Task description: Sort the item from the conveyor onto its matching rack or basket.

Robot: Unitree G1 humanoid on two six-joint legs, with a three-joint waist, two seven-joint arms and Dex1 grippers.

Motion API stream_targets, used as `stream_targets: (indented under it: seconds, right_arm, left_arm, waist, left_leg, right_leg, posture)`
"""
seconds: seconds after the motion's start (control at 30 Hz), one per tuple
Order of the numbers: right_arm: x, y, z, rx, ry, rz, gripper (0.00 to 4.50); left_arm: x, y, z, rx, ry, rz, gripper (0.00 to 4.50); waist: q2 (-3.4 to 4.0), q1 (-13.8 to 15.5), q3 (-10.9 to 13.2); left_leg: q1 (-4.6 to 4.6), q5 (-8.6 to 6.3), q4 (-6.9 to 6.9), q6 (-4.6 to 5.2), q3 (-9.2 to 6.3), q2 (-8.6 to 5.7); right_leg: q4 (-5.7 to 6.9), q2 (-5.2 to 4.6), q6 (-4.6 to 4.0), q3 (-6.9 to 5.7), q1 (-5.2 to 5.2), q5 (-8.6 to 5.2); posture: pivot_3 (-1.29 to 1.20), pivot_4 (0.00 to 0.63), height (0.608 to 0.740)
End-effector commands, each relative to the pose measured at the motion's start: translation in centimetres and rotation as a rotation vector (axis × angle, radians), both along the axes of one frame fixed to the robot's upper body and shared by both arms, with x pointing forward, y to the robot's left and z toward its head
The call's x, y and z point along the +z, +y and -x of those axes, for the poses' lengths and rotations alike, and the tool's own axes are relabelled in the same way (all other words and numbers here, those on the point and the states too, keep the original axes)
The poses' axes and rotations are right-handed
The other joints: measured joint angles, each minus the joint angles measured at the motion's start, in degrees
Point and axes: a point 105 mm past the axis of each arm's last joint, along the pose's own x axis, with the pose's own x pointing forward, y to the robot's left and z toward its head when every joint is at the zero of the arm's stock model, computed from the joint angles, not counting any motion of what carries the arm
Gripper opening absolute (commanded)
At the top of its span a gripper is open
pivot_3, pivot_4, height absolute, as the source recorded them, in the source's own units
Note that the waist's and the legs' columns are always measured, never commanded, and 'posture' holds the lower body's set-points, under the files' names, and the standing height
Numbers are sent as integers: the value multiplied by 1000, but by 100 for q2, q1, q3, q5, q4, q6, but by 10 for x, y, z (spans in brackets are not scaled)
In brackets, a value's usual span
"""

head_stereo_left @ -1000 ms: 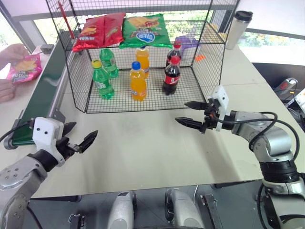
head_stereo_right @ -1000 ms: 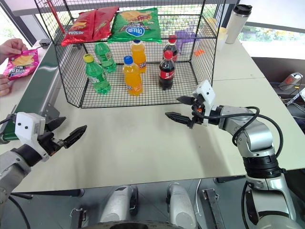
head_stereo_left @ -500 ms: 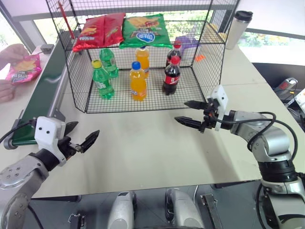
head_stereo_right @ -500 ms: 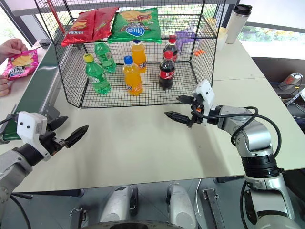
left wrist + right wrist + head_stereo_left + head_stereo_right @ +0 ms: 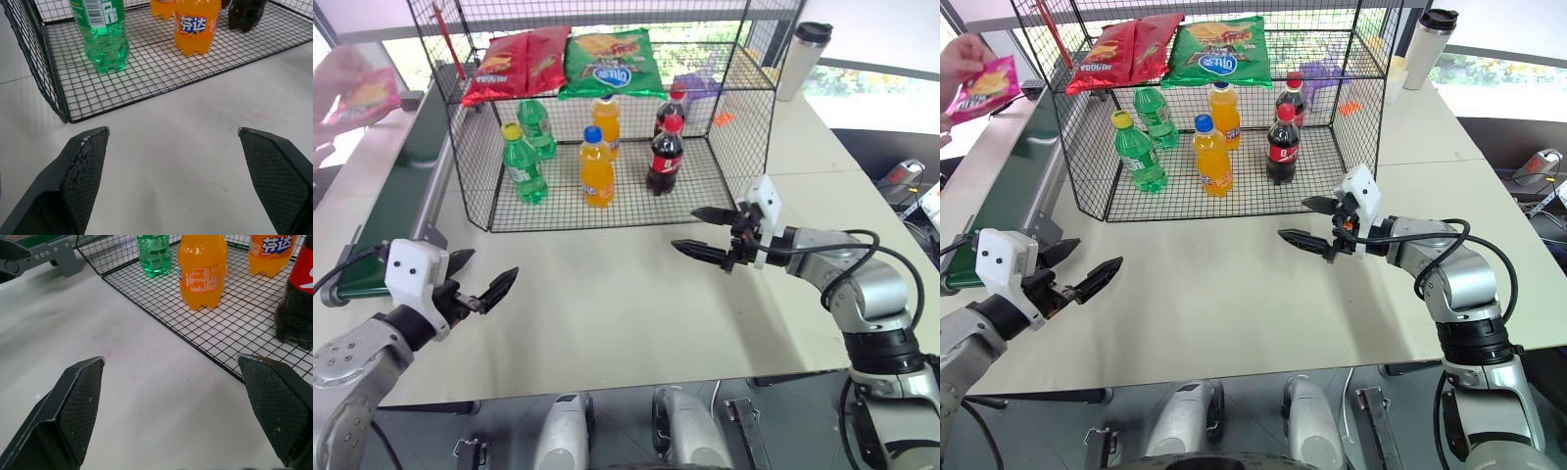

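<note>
Above the belt [image 5: 1013,166], a hand [image 5: 958,54] held the pink bag [image 5: 984,88]; both claws, left [image 5: 478,284] and right [image 5: 703,232], gaped empty over the desk [image 5: 607,304].

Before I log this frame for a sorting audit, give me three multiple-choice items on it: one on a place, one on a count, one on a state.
1. Where is the pink chip bag?
A. In a person's hand, beyond the conveyor
B. On the rack's upper shelf
C. In the right gripper

2. How many bottles stand on the rack floor?
A. Three
B. Six
C. Eight

3. How do the left gripper and right gripper stand?
A. Both shut
B. Both open and empty
C. One gripping a bottle

Answers:
1 A, the hand holds it up.
2 B, two green, two orange, two cola.
3 B, fingers spread over bare table.
</note>
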Motion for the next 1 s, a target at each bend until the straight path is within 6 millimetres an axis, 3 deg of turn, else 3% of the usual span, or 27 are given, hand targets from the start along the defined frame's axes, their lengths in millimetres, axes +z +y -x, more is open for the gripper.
stream_targets:
  seconds: [0.03,0.63,0.7,0.77,0.83,0.9,1.0]
  right_arm:
    - [12,2,0,12,-53,-5,4500]
    - [6,-4,-2,6,-44,9,4500]
    - [6,-3,-2,16,-40,7,4500]
    - [19,4,1,62,-35,-46,4500]
    - [43,14,8,130,-30,-132,4500]
    - [67,28,17,217,-37,-207,4500]
    - [82,46,26,304,-57,-221,4500]
  left_arm:
    - [8,-5,-1,-14,-46,-13,4406]
    - [5,0,-5,1,-40,-87,4406]
    - [21,3,-9,38,-99,-19,4406]
    - [55,17,-10,105,-218,-3,4406]
    - [81,43,-5,209,-293,-157,4406]
    - [92,76,4,331,-278,-547,4406]
    - [94,108,12,383,-216,-1036,4406]
  waist:
    - [0,1,0]
    - [0,0,0]
    - [0,9,0]
    - [-6,23,3]
    - [-8,-14,4]
    - [-7,-76,5]
    - [6,-53,-1]
  left_leg:
    - [0,0,0,0,0,0]
    - [0,0,0,0,0,0]
    - [0,0,0,0,0,0]
    - [0,0,4,0,-1,0]
    - [-1,1,6,1,-3,0]
    - [0,1,2,1,2,4]
    - [11,0,-29,1,21,7]
  right_leg:
    - [0,0,0,0,0,0]
    - [1,0,0,0,0,0]
    - [1,0,0,0,0,0]
    - [2,0,1,-1,2,1]
    - [6,2,1,-1,2,1]
    - [16,6,1,1,-11,2]
    - [10,6,-2,6,-21,1]
  posture:
    - [0,150,740]
    - [0,150,740]
    - [0,150,740]
    - [0,150,740]
    - [0,150,740]
    - [0,150,740]
    - [0,150,740]
